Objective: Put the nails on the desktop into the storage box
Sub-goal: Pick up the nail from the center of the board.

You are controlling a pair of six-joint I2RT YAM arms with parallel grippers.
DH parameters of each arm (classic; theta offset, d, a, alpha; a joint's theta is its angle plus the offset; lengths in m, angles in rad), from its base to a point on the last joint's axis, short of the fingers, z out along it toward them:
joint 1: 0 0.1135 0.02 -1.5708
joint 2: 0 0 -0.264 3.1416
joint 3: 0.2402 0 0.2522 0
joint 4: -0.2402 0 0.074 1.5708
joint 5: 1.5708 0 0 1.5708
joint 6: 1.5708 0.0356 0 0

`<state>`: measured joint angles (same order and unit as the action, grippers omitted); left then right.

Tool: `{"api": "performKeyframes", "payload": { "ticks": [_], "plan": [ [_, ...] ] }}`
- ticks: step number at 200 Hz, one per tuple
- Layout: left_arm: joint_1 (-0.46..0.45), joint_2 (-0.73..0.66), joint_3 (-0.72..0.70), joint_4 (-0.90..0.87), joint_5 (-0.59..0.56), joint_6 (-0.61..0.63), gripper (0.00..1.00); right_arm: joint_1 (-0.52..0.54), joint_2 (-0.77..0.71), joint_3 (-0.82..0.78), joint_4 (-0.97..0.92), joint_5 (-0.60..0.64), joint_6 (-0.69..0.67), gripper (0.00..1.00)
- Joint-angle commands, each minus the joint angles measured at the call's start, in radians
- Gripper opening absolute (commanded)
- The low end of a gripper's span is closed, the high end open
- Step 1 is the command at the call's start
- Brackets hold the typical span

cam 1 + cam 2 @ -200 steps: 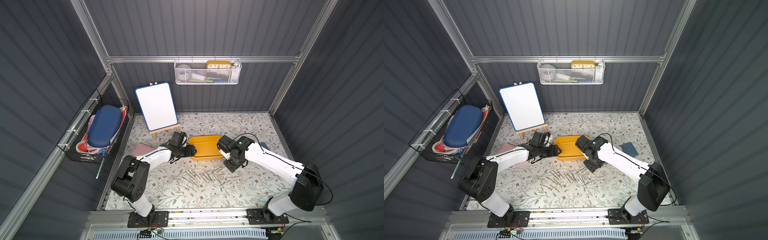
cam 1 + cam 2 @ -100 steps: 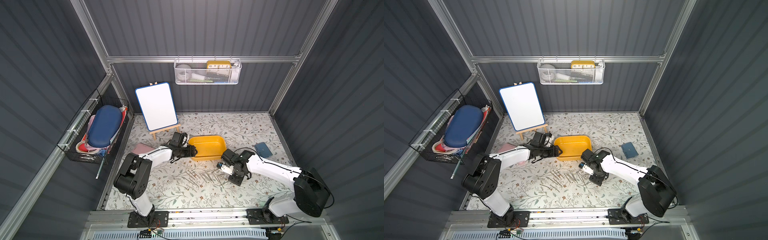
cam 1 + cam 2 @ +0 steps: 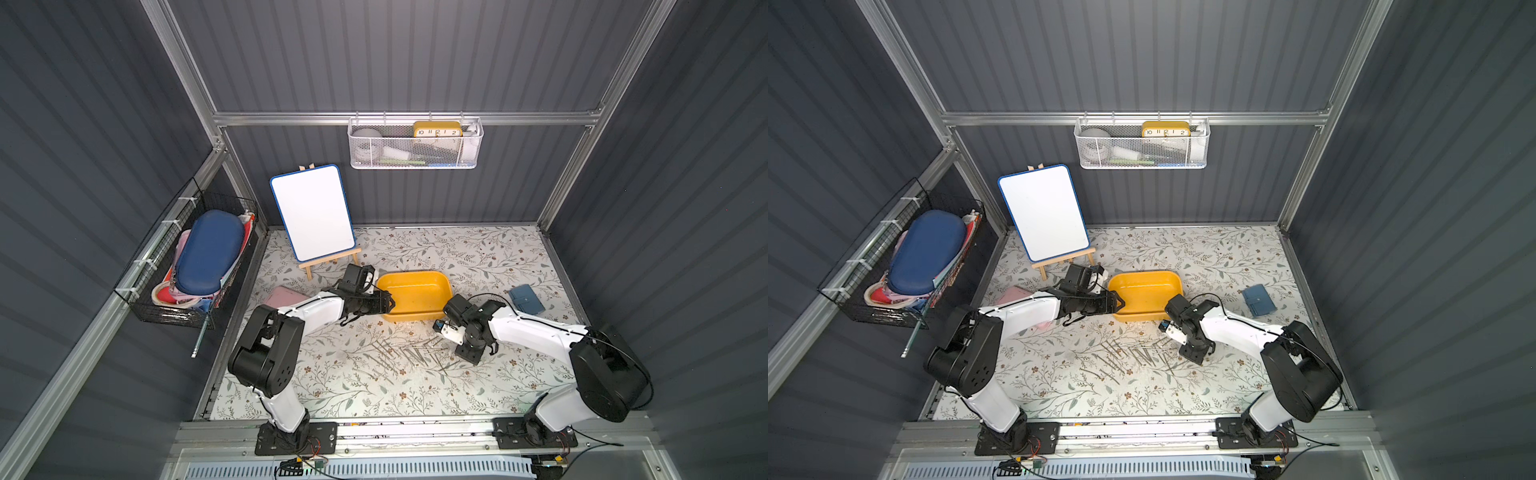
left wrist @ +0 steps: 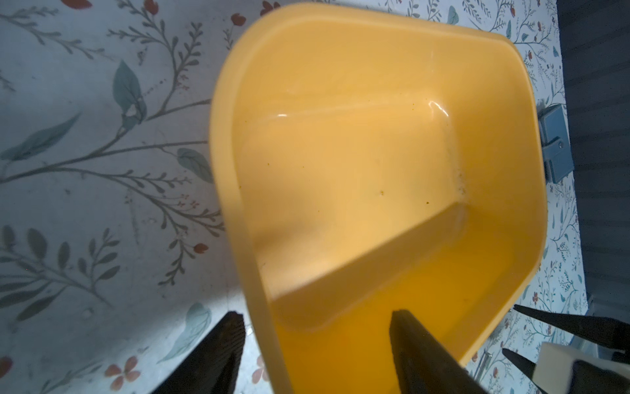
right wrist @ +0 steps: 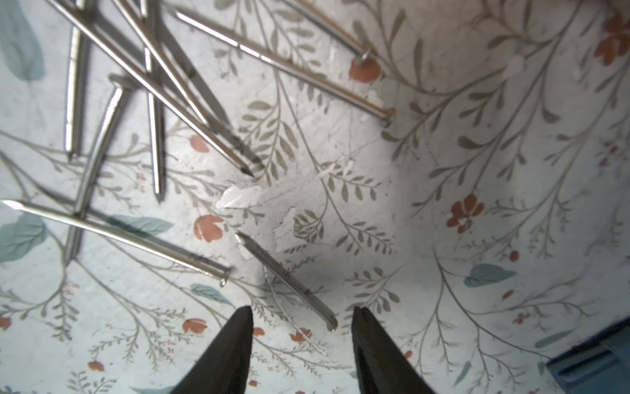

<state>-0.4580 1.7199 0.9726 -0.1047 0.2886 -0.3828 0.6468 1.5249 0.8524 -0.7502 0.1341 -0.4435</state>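
Nothing is in the storage box (image 4: 358,163) yet; in the left wrist view its floor is bare. Every nail you can see is among the nails (image 3: 409,353) scattered on the desktop (image 3: 457,257) just in front of the storage box. Your left gripper (image 4: 315,314) stands open astride the box's end wall, clamping nothing. Your right gripper (image 5: 302,308) hangs open and empty over one nail (image 5: 286,279). I judge the whole pile is left to move.
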Motion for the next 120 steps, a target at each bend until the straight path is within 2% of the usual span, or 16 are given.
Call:
{"api": "performKeyframes", "payload": {
  "ticks": [1, 48, 82, 88, 101, 120],
  "plan": [
    [0.006, 0.019, 0.011, 0.002, 0.017, 0.028, 0.73, -0.002, 0.002, -0.023, -0.002, -0.015, 0.006, 0.51],
    [0.009, 0.026, 0.011, -0.001, 0.022, 0.032, 0.73, -0.002, -0.005, -0.092, 0.042, 0.038, 0.008, 0.51],
    [0.009, 0.033, 0.011, -0.002, 0.021, 0.034, 0.72, -0.002, 0.084, -0.077, 0.059, 0.071, 0.038, 0.43],
    [0.009, 0.033, 0.011, -0.004, 0.021, 0.036, 0.72, -0.002, 0.108, -0.054, 0.034, 0.081, 0.051, 0.39],
    [0.01, 0.03, 0.012, -0.007, 0.019, 0.036, 0.72, -0.004, 0.14, -0.022, 0.007, 0.087, 0.058, 0.22],
    [0.012, 0.026, 0.012, -0.007, 0.018, 0.036, 0.72, -0.014, 0.136, -0.025, 0.011, 0.091, 0.068, 0.05]
  ]
}}
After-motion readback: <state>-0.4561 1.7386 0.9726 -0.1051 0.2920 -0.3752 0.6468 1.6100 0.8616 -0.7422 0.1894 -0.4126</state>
